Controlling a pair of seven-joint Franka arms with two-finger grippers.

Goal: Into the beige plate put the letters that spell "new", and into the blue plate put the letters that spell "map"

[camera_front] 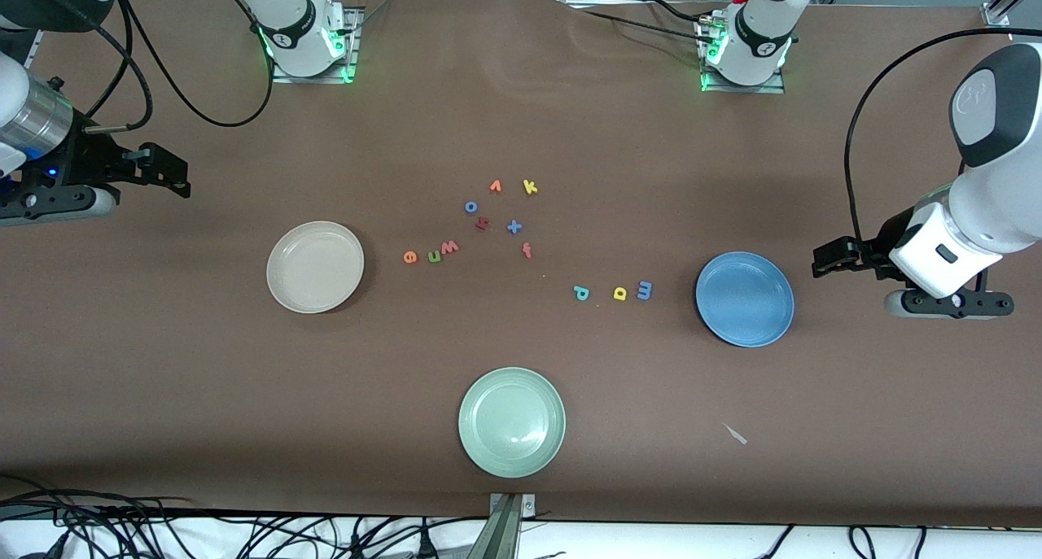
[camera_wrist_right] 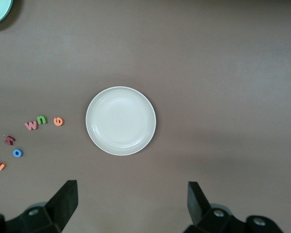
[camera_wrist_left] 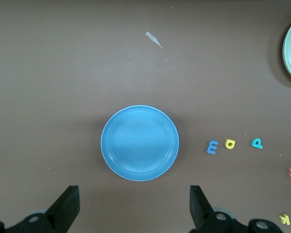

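A: Status of both arms?

B: Left gripper [camera_front: 822, 259] hangs with fingers spread wide and empty, at the left arm's end of the table, just off the blue plate [camera_front: 745, 299]. Right gripper [camera_front: 175, 176] likewise spread and empty, at the right arm's end, well apart from the beige plate [camera_front: 315, 267]. Both plates are empty.

A: Letter positions?

B: The e [camera_front: 410, 256], n [camera_front: 435, 255] and w [camera_front: 449, 247] lie in a short row between the beige plate and the middle cluster. The p [camera_front: 580, 293], a [camera_front: 620, 293] and m [camera_front: 644, 290] lie in a row beside the blue plate, m nearest it. Decoys k [camera_front: 530, 187], o [camera_front: 470, 207], x [camera_front: 514, 227] and f [camera_front: 527, 251] sit farther from the camera; the green plate [camera_front: 511, 421] sits nearest it.

A: Handling estimate?

B: Foam, so probably very light, soft and thin. Lying flat, they likely need a low pinch across a narrow stroke, fingertips nearly on the table. n and w almost touch; risk of nudging the neighbour.
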